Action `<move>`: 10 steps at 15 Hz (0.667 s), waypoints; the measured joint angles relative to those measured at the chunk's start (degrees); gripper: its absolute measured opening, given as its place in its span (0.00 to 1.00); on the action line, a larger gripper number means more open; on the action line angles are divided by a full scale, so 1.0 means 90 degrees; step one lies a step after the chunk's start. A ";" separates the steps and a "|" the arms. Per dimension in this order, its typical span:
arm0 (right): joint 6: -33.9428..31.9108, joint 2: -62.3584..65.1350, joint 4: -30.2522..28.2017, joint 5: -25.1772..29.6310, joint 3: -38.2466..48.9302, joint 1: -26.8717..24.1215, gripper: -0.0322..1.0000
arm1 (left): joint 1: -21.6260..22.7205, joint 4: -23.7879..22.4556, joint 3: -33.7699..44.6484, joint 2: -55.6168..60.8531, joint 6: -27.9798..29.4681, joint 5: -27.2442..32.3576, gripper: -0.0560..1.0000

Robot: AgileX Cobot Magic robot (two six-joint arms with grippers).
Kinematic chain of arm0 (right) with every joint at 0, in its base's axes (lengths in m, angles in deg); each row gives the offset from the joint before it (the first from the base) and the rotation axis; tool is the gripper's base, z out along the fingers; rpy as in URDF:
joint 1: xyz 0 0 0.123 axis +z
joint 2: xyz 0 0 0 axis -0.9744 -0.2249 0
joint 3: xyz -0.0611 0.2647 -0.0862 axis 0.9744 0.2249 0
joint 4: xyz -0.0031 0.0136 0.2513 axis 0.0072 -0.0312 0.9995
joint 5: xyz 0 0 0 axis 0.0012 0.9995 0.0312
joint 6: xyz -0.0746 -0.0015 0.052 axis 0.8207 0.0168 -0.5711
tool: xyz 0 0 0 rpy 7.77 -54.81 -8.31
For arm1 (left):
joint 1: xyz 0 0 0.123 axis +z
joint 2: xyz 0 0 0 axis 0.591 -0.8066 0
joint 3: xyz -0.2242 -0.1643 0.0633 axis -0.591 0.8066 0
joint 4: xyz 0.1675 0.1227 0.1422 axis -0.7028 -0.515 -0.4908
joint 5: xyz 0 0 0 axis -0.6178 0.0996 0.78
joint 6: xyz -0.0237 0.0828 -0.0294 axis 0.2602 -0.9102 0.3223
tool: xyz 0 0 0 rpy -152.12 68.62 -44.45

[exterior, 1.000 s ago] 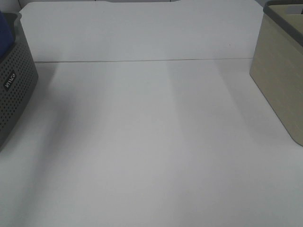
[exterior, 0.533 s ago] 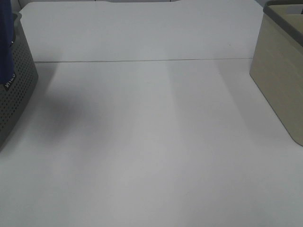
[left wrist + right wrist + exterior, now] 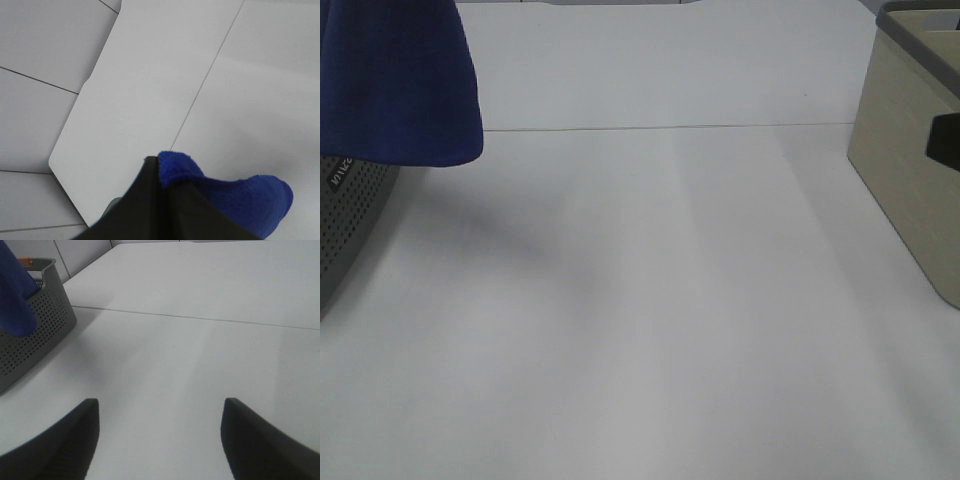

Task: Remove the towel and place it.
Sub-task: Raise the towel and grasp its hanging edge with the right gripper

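Note:
The royal-blue plush towel [image 3: 400,80] hangs in the air at the far left, above the dark grey perforated basket [image 3: 345,215]. My left gripper [image 3: 160,172] is shut on a bunched edge of the towel [image 3: 240,200]; the gripper itself is outside the high view. My right gripper [image 3: 160,440] is open and empty, well above the white table [image 3: 200,355], facing the grey basket [image 3: 40,335] and the hanging towel [image 3: 15,295]. The towel's white tag is not visible.
A beige basket [image 3: 905,170] stands at the right edge. A dark part of the right arm [image 3: 945,140] shows in front of it. A seam line [image 3: 670,128] crosses the white table [image 3: 650,300] at the back.
The towel has risen out of the grey basket and swung right, now hanging large in the high view. A dark part of the right arm has come in at the right edge.

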 joint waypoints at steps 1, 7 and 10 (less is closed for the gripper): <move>0.0649 -0.0471 0.0522 -0.0178 0.0000 0.0000 0.70 | -0.0140 -0.0006 0.0000 0.0000 -0.0013 -0.0089 0.05; 0.5971 -0.3189 0.5449 0.1655 -0.0503 0.0000 0.69 | -0.0668 0.0038 0.0000 0.0000 -0.0140 -0.0471 0.05; 0.7455 -0.3934 0.6462 0.2699 -0.0758 0.0000 0.69 | -0.0668 0.0051 0.0000 0.0000 -0.0146 -0.0503 0.05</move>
